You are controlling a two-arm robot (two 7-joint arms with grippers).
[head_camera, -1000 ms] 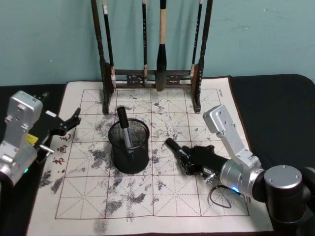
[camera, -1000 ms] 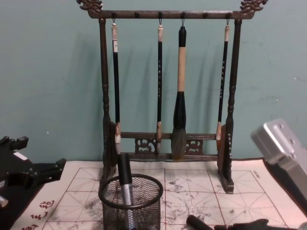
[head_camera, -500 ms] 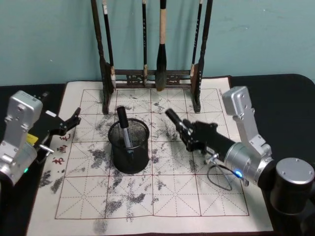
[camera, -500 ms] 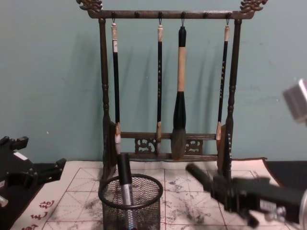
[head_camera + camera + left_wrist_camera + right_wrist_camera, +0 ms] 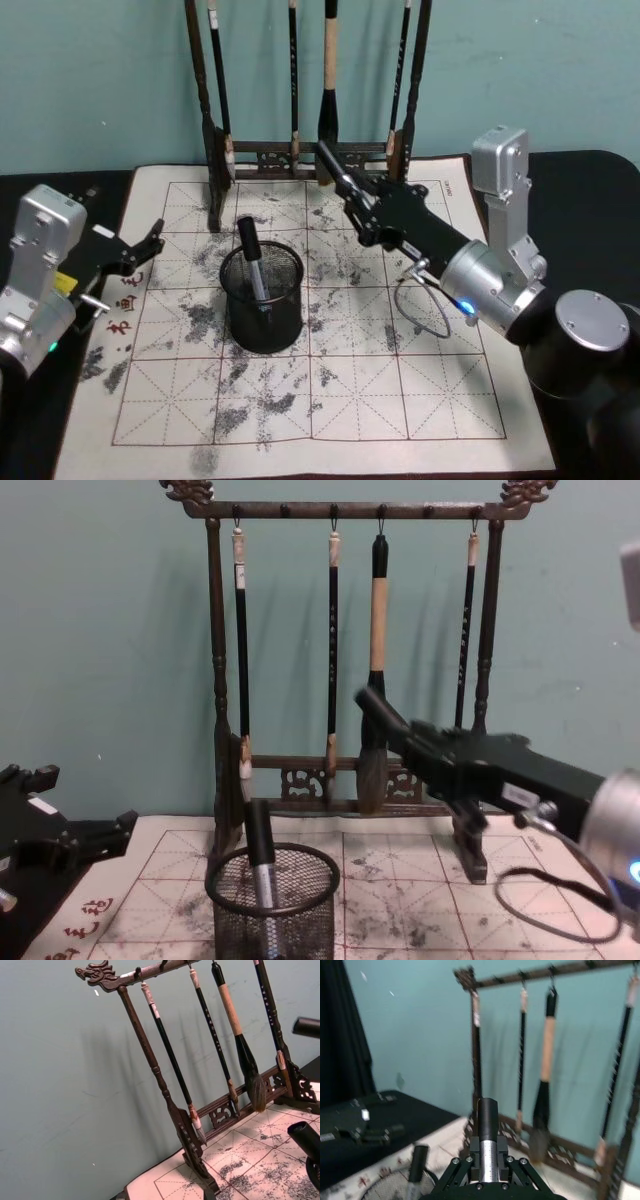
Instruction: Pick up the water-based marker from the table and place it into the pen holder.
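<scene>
My right gripper [image 5: 364, 214] is shut on a black water-based marker [image 5: 340, 178] and holds it in the air, tilted, tip up toward the brush rack. In the chest view the marker [image 5: 378, 711] hangs above and to the right of the pen holder [image 5: 272, 896]. The pen holder [image 5: 263, 300] is a black mesh cup on the mat with another black-capped silver marker [image 5: 250, 258] standing in it. The right wrist view shows the marker [image 5: 488, 1125] between the fingers [image 5: 470, 1161], with the pen holder [image 5: 390, 1189] below it. At the mat's left edge my left gripper [image 5: 128, 258] rests open.
A tall dark wooden brush rack [image 5: 310, 158] with several hanging brushes stands at the back of the ink-stained gridded mat [image 5: 330, 390], just behind the raised marker. A black cable [image 5: 425, 310] loops under the right gripper. Black tablecloth borders the mat on both sides.
The right gripper has closed on the marker that lay on the mat, lifted it, and carried it up and back toward the rack. The left arm has stayed still.
</scene>
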